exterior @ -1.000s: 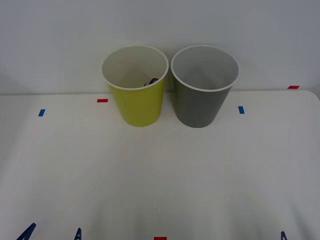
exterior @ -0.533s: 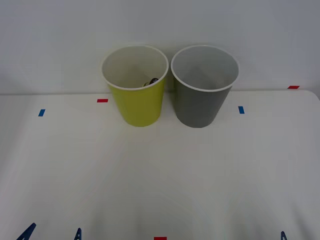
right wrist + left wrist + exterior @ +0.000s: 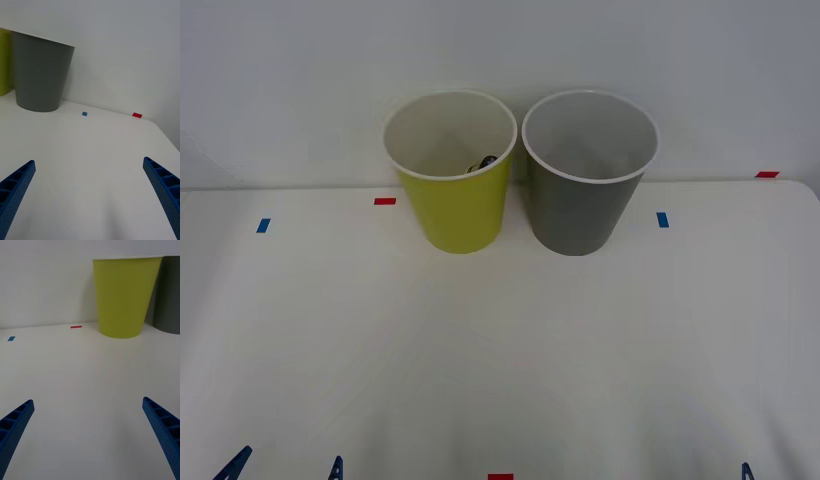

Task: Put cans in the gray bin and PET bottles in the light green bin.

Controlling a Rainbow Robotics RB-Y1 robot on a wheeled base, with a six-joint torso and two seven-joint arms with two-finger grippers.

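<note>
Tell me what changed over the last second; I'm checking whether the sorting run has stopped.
Nothing visibly changed. The light green bin and the gray bin stand side by side at the far edge of the table, a dark object just showing inside the green one. The left gripper and the right gripper sit open and empty, low at the near edge.

The right claw [image 3: 90,198], fingers spread wide, hovers over the white table [image 3: 93,157], well short of the gray bin [image 3: 39,73].
</note>
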